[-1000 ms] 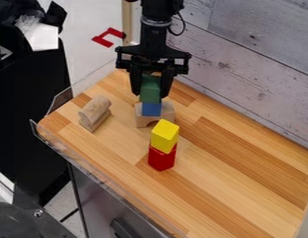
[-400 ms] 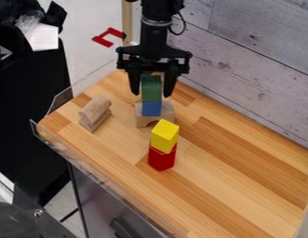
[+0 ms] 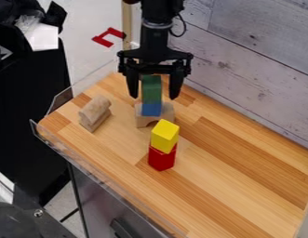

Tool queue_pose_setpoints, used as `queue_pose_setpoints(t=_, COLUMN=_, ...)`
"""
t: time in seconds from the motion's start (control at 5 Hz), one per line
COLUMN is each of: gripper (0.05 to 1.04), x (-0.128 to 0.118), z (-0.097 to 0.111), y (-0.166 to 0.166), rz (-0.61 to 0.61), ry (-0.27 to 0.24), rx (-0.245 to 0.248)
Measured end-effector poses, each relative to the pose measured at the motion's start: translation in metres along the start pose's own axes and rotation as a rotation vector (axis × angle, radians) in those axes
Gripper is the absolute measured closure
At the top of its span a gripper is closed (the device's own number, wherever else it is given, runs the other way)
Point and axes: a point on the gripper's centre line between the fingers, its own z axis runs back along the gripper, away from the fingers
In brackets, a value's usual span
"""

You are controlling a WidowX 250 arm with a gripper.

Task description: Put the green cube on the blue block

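Gripper [image 3: 153,97] at upper middle of view, pointing down over the table [image 3: 243,186]. Fingers [image 3: 176,86] spread wide, one to each side of the green cube [image 3: 151,88], with a gap at both sides; nothing held. Green cube upright on top of the blue block [image 3: 151,109], the two faces roughly in line. Blue block itself stands on a wooden arch [image 3: 143,122], its cutout at the bottom. Nearer the camera, just beside the arch: yellow block [image 3: 164,135] on red block [image 3: 162,160], corners toward the lens, yellow looking slightly tilted. Over to the left, apart from both stacks, a rounded wood piece [image 3: 96,111]. Pale plank wall [image 3: 255,60] behind, clear rim [image 3: 106,179] along the table's left edge
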Motion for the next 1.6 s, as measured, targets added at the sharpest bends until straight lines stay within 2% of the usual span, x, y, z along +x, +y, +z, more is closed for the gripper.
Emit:
queue_pose_setpoints(t=0.2, gripper=0.083, x=-0.002, z=0.017, y=0.003, rz=0.002, ry=-0.026, rx=-0.018)
queue_pose_setpoints(t=0.4, gripper=0.083, x=-0.003, z=0.046, y=0.004, rz=-0.001, ry=-0.093, rx=-0.044)
queue_pose_setpoints(t=0.6, gripper=0.083, x=-0.007, z=0.068, y=0.004, rz=-0.026, ry=-0.136, rx=-0.065)
queue_pose_setpoints(t=0.8, gripper=0.083, x=-0.018, z=0.082, y=-0.003, rz=-0.155, ry=-0.185, rx=-0.067)
queue_pose_setpoints(t=1.0, gripper=0.083, x=-0.049, z=0.071, y=-0.031, rz=-0.389, ry=-0.181, rx=-0.007)
queue_pose_setpoints(t=1.2, gripper=0.083, x=-0.076, z=0.071, y=-0.048, rz=-0.546, ry=-0.190, rx=0.012)
queue_pose_setpoints(t=1.4, gripper=0.083, x=-0.099, z=0.072, y=-0.055, rz=-0.627, ry=-0.200, rx=0.002)
queue_pose_setpoints(t=1.6, gripper=0.083, x=-0.103, z=0.070, y=-0.055, rz=-0.620, ry=-0.197, rx=0.002)
